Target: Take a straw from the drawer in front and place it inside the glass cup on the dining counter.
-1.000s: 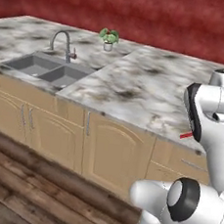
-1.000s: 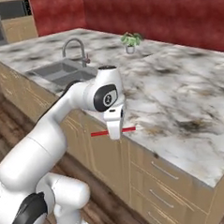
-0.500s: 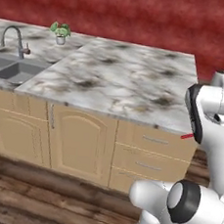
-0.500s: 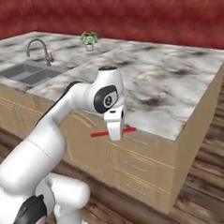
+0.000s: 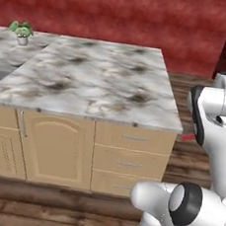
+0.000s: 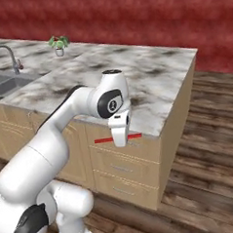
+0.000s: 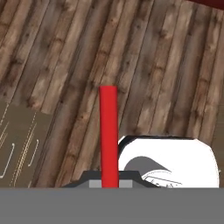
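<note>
Gripping the straw [image 6: 120,137], the pincer [image 6: 121,141] is clenched on it near its middle, fingers pointing down, so the thin red stick lies level and crosswise, an end showing on either side of the pincer. Seen from the hand view, the straw [image 7: 108,135] runs straight up from the pincer [image 7: 109,181] over dark wooden floor planks [image 7: 166,78]. From the left base view only a short red end of the straw [image 5: 188,138] pokes out beside the white arm, just off the counter's near right corner. The pincer hangs in front of the counter [image 6: 150,72], level with the top row of tan drawer fronts [image 6: 140,148] under the marble edge, with the straw clear of the marble top. Farther along the counter from the pincer, a small potted plant [image 6: 59,44] stands on the marble, and beyond it a sink [image 6: 6,83] with a curved faucet [image 6: 2,54]. Red wall [image 6: 132,15] backs the counter.
</note>
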Robot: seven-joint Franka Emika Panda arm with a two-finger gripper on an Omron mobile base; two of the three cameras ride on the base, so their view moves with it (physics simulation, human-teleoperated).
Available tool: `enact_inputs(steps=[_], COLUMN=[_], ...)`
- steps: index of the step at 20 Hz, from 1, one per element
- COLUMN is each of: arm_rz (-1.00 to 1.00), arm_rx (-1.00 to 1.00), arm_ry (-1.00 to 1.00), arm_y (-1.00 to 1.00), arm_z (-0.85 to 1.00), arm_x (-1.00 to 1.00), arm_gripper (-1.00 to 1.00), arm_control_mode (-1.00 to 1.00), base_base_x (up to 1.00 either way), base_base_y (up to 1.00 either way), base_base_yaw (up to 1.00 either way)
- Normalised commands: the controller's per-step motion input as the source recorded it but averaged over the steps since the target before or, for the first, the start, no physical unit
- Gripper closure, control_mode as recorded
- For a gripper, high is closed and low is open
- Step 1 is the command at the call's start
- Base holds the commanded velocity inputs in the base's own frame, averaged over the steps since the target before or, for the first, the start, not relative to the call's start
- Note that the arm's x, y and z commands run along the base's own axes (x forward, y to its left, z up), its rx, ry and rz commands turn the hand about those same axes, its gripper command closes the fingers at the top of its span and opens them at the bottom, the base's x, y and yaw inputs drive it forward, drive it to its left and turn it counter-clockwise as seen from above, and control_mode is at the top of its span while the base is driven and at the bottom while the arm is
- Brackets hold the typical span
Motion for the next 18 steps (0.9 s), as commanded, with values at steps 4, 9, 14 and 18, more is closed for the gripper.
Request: enact_inputs(steps=[4,9,14,18], arm_rz=[0.00,0.00,0.00,0.00], arm_rx=[0.00,0.00,0.00,0.00], arm_ry=[0.00,0.00,0.00,0.00], arm_y=[0.00,0.00,0.00,0.00], arm_z=[0.00,0.00,0.00,0.00], arm_x=[0.00,0.00,0.00,0.00], arm_gripper=[1.00,1.00,1.00,1.00], arm_control_mode=[1.00,1.00,1.00,1.00], base_base_x=[0.00,0.00,0.18,0.69], base_base_y=[-0.53,-0.67,-0.72,-0.69], base_base_yaw=[-0.33,-0.27,-0.21,-0.10])
